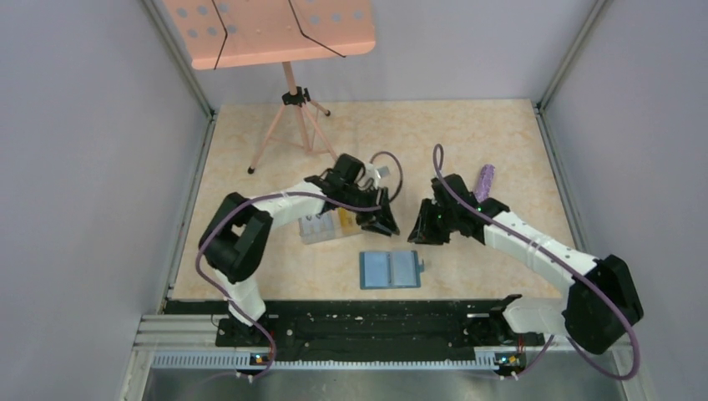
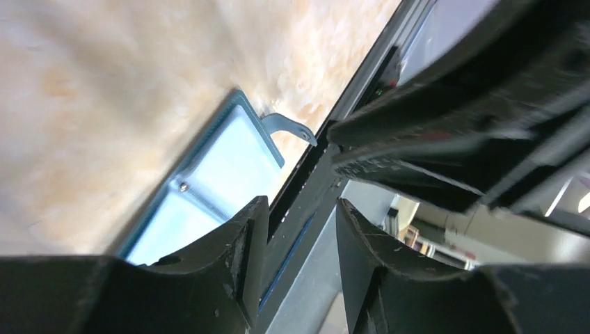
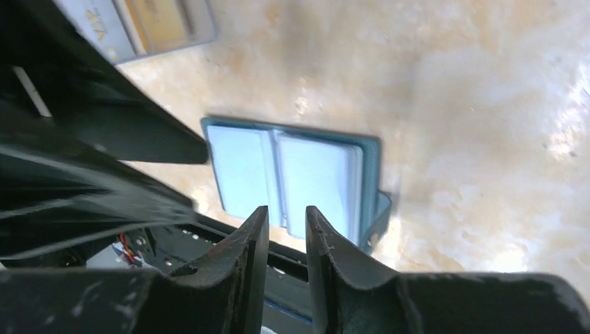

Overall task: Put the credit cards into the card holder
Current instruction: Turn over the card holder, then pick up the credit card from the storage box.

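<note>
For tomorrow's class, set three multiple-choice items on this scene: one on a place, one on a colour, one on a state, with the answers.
1. Where is the card holder? A in the clear box; B on the table; C on the black rail.
2. What colour is the music stand? A green; B pink; C black.
3. The card holder is: A folded shut; B lifted; C lying open.
Answers: B, it rests on the table's surface; B, tray and legs are pink; C, both inner panels show.

The card holder [image 1: 391, 269] looks smooth, the marbled table [image 1: 501, 142] faintly glossy, the box [image 1: 317, 227] clear plastic.
</note>
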Tool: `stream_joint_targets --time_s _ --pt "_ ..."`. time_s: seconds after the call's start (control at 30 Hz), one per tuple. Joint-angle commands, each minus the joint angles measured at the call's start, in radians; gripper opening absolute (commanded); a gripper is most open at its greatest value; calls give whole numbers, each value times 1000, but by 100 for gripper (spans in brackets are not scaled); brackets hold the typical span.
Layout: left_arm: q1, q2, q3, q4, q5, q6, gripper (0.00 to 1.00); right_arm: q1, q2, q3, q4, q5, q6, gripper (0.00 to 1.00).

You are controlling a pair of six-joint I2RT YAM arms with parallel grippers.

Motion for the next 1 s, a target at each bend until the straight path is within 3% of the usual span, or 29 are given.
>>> stream_joint_targets --time_s 0.0,0.1,0.27,0.4,0.5,0.67,0.97 --pt "130 -170 -127 249 69 -103 46 -13 95 131 72 -53 -51 27" --pt "231 -242 -200 259 73 -106 46 -14 175 208 74 -78 -82 30" --pt "401 -321 -251 101 18 10 46 -1 328 360 78 -124 -125 35" --pt "514 -368 -242 -103 -83 169 46 33 464 500 78 -162 -145 36" --pt "545 -404 -211 -241 -235 256 46 69 562 615 76 -182 -153 36" --pt "550 -396 -153 -391 -486 324 47 137 724 787 76 -214 -155 26" --pt "544 -315 -138 -389 -469 314 48 202 927 932 57 -196 -184 0"
